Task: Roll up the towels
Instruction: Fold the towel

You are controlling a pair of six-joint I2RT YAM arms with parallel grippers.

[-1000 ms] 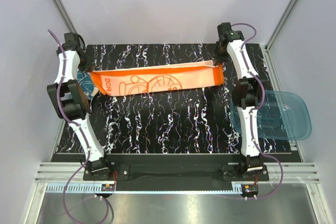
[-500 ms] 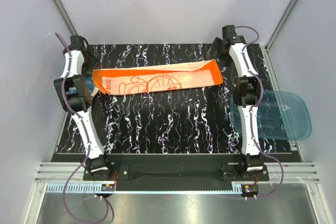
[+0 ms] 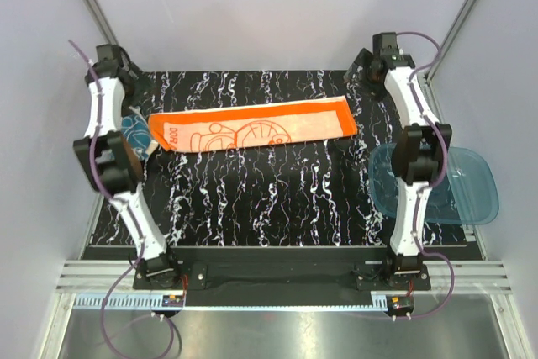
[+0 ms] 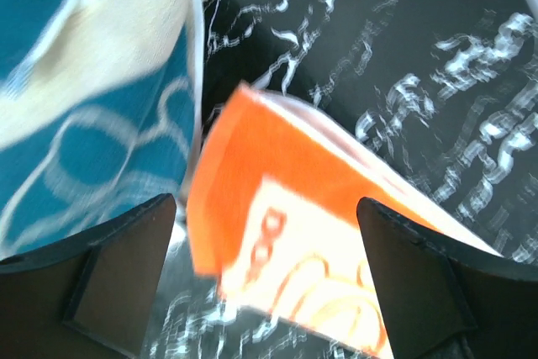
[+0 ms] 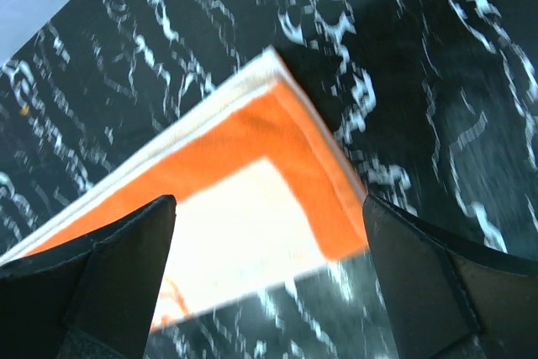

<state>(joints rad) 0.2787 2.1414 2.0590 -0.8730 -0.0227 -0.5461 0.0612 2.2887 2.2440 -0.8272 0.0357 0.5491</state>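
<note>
Finishing the lay-out step, by the look of it: orange towel spread flat as a long folded strip along the far half of the tabletop, reaching from near the far left corner to near the far right corner, not yet rolled. Just beside its left end, at the left edge: teal towel, bunched, partly hidden under the left arm, also unrolled. Hovering above the strip's left end with the left hand spread wide and pinching nothing; likewise above the right end with the right hand, spread and empty.

Next, probably: dropping back onto one short end, nipping its edge, turning it over onto itself, then rolling along the strip. Calls for a low, even grip across the width and a straight line of travel.

Against half a second ago: both hands lifted and drawn outward toward the far corners, clear of the cloth; right end lying flatter; strip otherwise much where it was.
</note>
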